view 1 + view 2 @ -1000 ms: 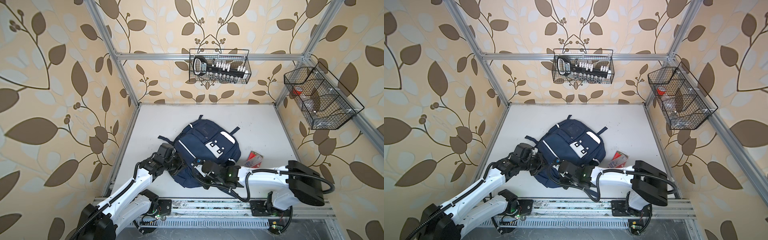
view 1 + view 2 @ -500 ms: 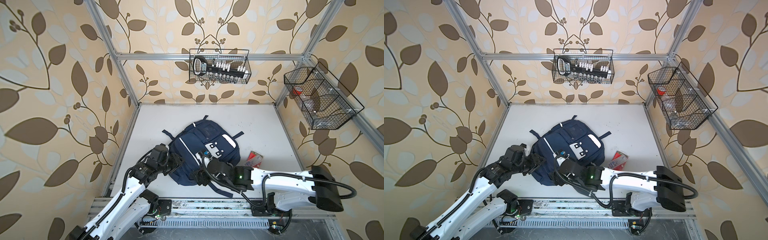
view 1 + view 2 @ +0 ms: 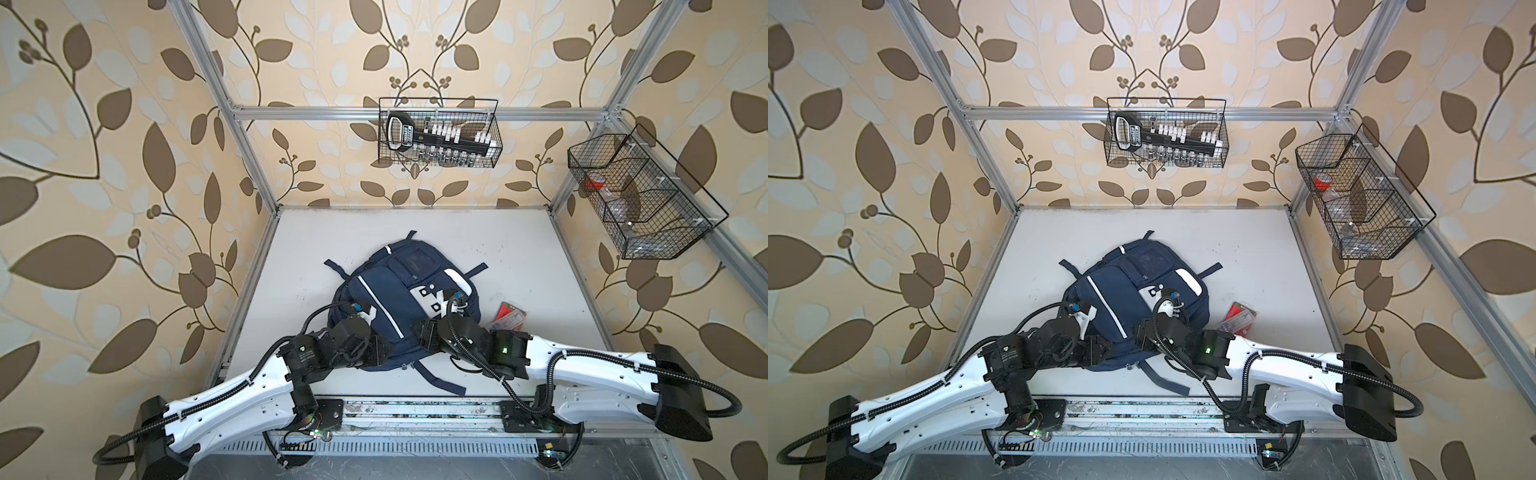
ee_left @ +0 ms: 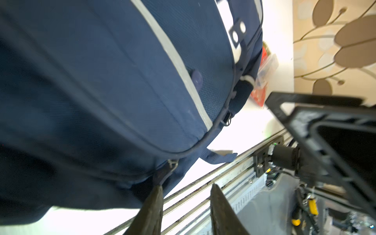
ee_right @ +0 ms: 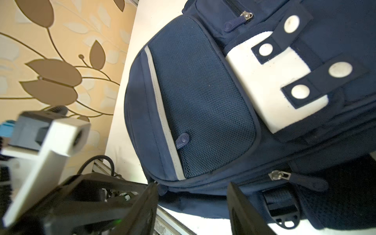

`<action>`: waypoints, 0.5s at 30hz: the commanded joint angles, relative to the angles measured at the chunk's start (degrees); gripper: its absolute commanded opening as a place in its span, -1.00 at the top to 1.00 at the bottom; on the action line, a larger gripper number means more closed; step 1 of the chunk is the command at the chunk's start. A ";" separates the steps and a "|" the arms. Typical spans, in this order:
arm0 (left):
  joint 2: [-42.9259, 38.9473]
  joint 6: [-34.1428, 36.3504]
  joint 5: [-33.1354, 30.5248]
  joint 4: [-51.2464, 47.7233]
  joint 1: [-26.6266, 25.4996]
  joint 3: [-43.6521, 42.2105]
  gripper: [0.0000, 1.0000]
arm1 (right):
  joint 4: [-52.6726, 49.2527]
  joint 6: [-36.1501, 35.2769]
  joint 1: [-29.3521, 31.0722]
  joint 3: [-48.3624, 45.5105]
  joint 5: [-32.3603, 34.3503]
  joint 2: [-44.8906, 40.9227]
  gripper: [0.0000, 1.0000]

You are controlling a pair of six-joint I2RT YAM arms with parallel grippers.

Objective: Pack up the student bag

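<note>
Pincer jaws are seen parted on both arms, with nothing held. The left pincer [image 4: 186,186] and the right pincer [image 5: 192,183] are each set at the near end of the student bag [image 3: 386,299]. The bag is laid face up on the counter [image 3: 519,249], its long axis running away from both arms, so it lies directly ahead of them. A zip slider [image 4: 173,162] is found just off one left finger, so that arm is judged nearer for unzipping. A red packet [image 3: 509,318] is seen beside the bag.

One bag [image 3: 399,291], two baskets [image 3: 497,133] [image 3: 681,237], one packet [image 3: 509,318]
</note>
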 commanded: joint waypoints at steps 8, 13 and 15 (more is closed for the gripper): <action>9.80 0.68 -18.01 -6.22 -4.87 7.39 0.19 | -0.15 7.41 -0.41 -4.01 -1.14 -5.30 -0.14; 14.25 1.78 -16.56 -3.30 -4.94 7.48 0.36 | -1.22 7.95 -0.41 -4.97 -0.42 -7.21 -0.13; 16.80 1.78 -15.65 -2.77 -5.18 7.85 0.50 | -1.37 8.32 -0.41 -5.70 -0.01 -8.36 -0.12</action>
